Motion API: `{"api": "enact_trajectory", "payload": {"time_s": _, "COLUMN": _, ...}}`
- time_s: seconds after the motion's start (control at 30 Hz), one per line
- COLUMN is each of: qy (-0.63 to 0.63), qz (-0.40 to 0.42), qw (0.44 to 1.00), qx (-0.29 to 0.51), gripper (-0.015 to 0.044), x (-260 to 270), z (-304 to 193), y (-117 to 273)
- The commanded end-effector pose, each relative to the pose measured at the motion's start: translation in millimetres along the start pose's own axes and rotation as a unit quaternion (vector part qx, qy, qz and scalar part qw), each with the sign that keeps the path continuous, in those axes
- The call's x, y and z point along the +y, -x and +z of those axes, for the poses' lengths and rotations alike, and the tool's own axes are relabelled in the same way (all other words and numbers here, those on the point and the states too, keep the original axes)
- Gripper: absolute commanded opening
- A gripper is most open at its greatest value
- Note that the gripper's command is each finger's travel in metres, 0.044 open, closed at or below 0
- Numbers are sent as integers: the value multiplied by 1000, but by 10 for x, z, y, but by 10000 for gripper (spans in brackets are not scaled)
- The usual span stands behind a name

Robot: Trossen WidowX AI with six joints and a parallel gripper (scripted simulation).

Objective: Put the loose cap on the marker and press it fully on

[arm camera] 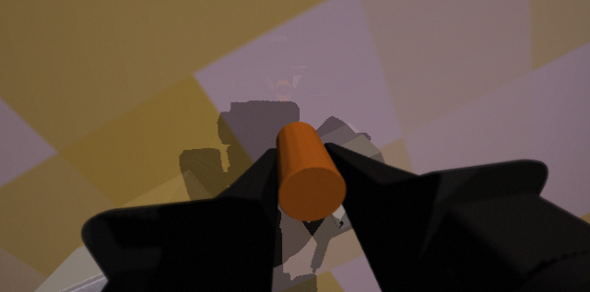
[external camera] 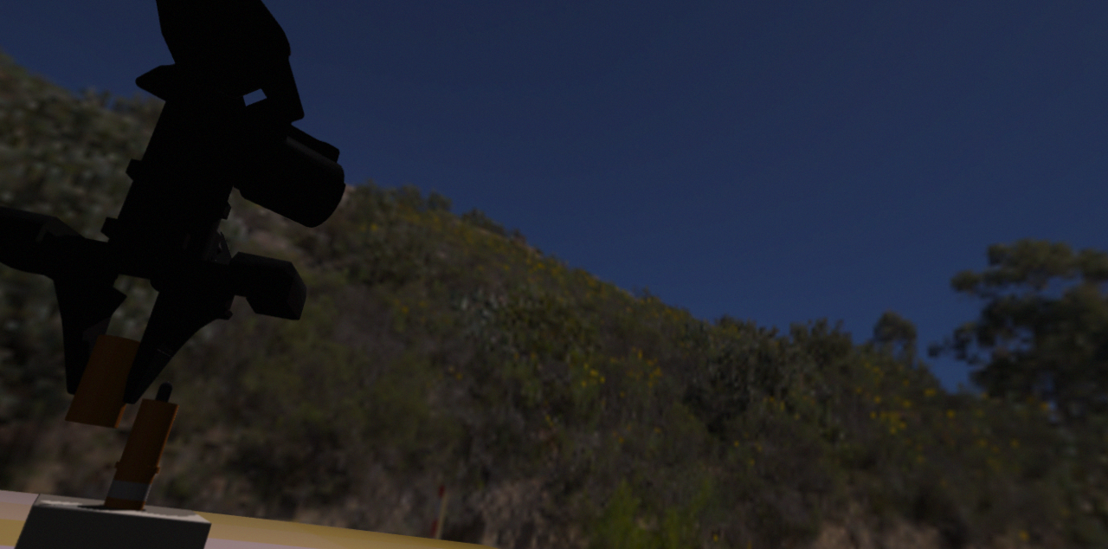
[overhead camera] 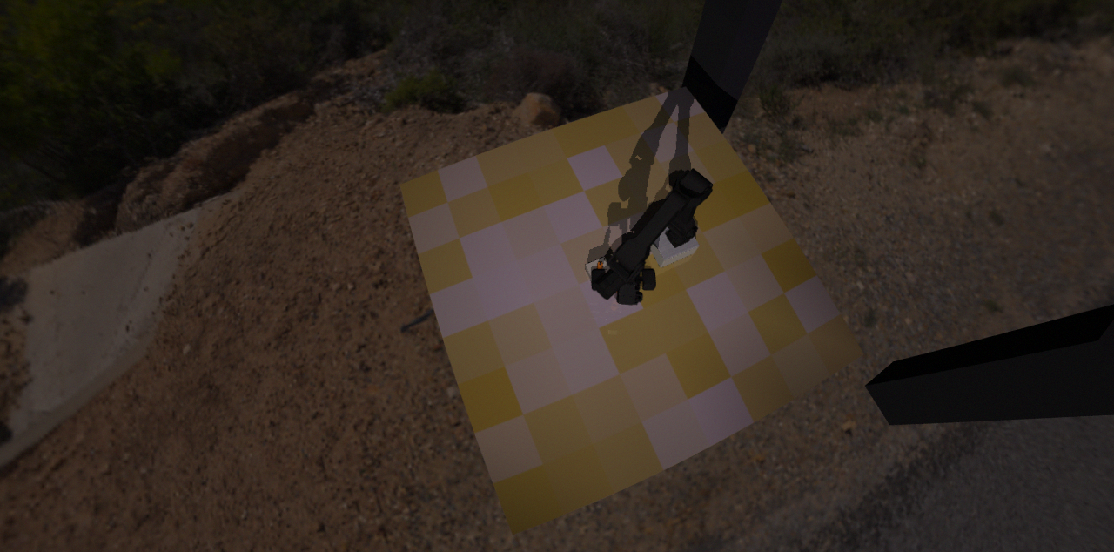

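The orange cap [external camera: 104, 380] [arm camera: 311, 192] is held off the table, between the two black fingers of my gripper [external camera: 103, 395] [arm camera: 300, 153]. My gripper is shut on it. The orange marker [external camera: 145, 441] [overhead camera: 600, 265] stands upright in the pale holder block [external camera: 116, 532], its dark tip uncovered. In the exterior view the cap appears just left of the marker tip, its lower end at about the height of the marker's upper body. They look apart in that view, though depth is hard to tell. In the top view the arm hides the fingertips and the cap.
The yellow and lilac checkered table top [overhead camera: 545, 361] lies under the arm [overhead camera: 650, 229]. A pale box-like object [overhead camera: 677, 252] is partly hidden beneath the arm, near its base. Dark beams stand beyond the table at the back [overhead camera: 740, 18] and at the right [overhead camera: 996, 385].
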State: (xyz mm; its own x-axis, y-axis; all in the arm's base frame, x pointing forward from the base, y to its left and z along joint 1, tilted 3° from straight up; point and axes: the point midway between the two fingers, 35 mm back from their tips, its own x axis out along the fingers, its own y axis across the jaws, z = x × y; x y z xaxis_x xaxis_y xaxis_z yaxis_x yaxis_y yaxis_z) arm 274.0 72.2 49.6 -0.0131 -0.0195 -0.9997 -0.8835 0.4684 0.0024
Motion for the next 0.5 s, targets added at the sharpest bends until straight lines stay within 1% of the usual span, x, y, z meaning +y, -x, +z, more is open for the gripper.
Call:
{"api": "enact_trajectory", "payload": {"time_s": 0.0, "qy": 3, "qz": -2, "qw": 1000, "qx": 0, "gripper": 0, "x": -85, "z": -68, "y": 53}}
{"api": "enact_trajectory", "payload": {"time_s": 0.47, "qy": 4, "qz": -4, "qw": 1000, "qx": 2, "gripper": 0, "x": -383, "z": -410, "y": 240}}
